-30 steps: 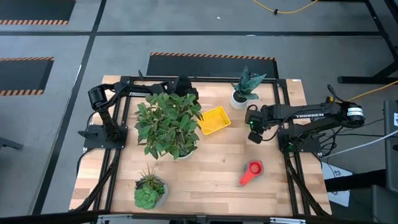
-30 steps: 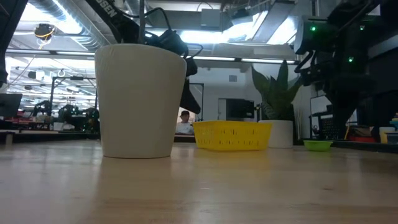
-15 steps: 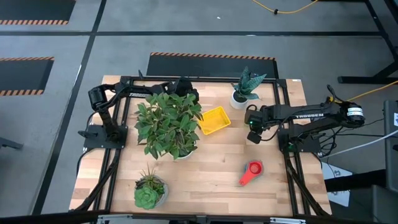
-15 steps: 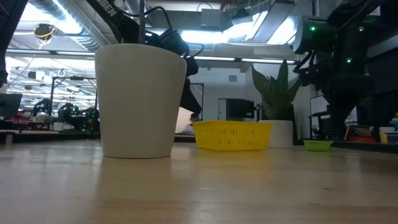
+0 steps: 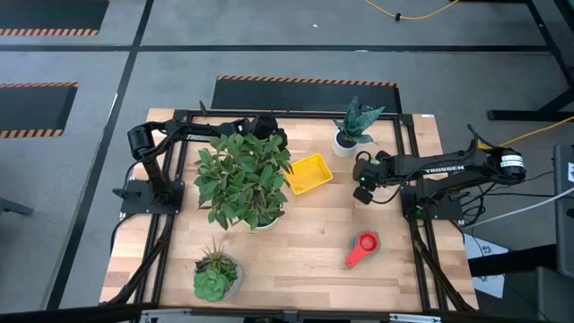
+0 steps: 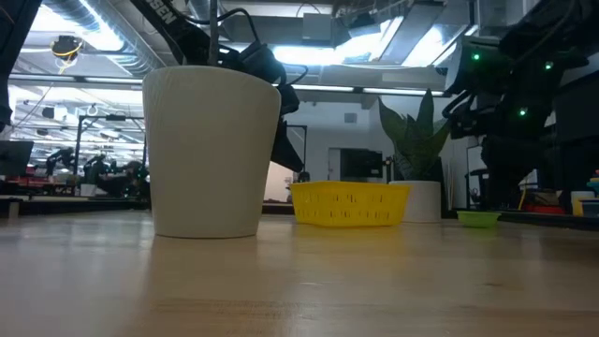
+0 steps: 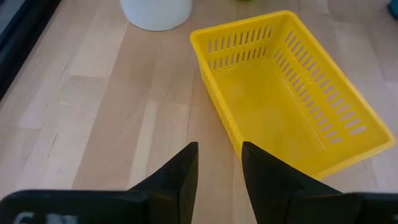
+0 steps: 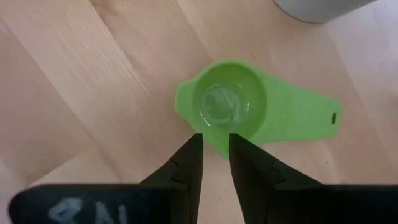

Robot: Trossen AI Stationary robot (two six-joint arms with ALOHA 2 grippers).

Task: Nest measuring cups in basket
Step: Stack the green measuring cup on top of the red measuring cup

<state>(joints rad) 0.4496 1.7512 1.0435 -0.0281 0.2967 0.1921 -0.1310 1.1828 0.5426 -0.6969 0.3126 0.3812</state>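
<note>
Yellow slotted plastic, the shallow rectangular basket [image 5: 308, 173] lies empty on the wooden surface [image 5: 305, 233] beside a large leafy plant in a white pot [image 5: 242, 179]. The left pincer [image 7: 217, 168] hangs over the basket's near wall, fingers slightly parted, grasping nothing. The right pincer [image 8: 214, 158], narrowly parted and empty, hovers above a small green plastic measuring cup [image 8: 249, 112]. A red measuring cup [image 5: 362, 248] lies well apart.

High view: overhead, facing straight down, far enough to take in the whole table [image 5: 305, 242]; low view: at tabletop height, facing level across toward the room; left wrist view: close above the yellow basket [image 7: 292, 102], also seen from high and low; right wrist view: close above a green measuring cup [image 8: 249, 112].
</note>
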